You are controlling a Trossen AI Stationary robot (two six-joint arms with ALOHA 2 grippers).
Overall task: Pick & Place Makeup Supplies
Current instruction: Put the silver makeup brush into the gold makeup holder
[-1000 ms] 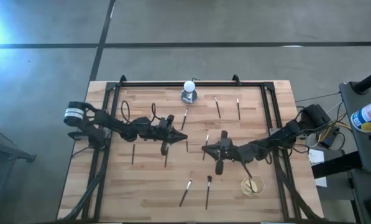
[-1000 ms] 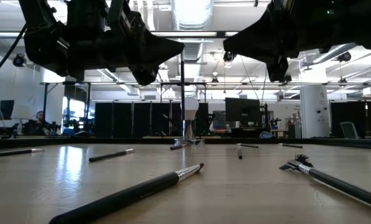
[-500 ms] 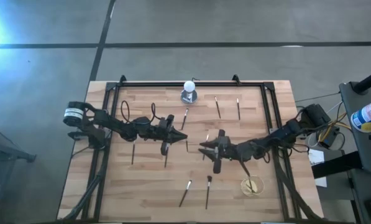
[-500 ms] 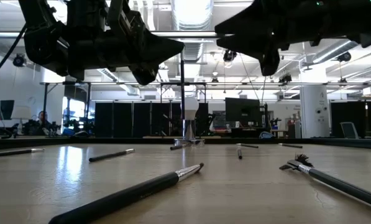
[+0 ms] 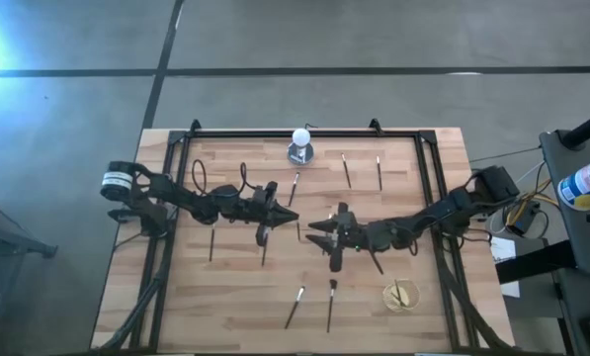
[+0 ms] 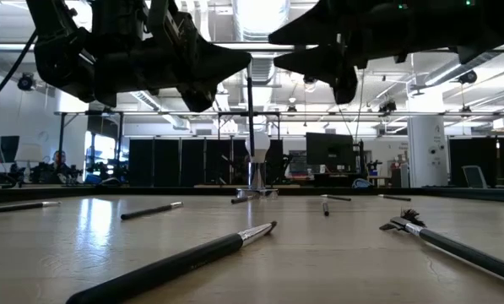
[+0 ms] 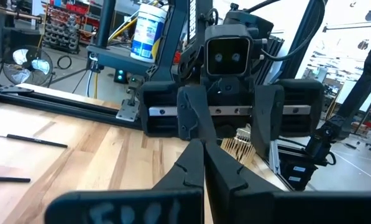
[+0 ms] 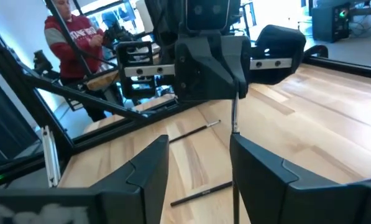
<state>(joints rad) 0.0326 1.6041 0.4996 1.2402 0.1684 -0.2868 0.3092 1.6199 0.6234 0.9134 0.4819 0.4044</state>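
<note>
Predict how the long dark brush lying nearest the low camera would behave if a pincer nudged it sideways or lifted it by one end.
The brush looks like a slim, round stick lying flat on the table, so a sideways nudge would probably roll it. Its straight handle suggests it stays stiff when lifted. Being so thin, it is likely light and could slip in a loose grip.

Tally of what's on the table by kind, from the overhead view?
Makeup brushes in clear view outside the cup: 7
Cup holding more brushes, not countable: 1
White ball on grey base: 1
Total: 9; the arms may hide more.
</note>
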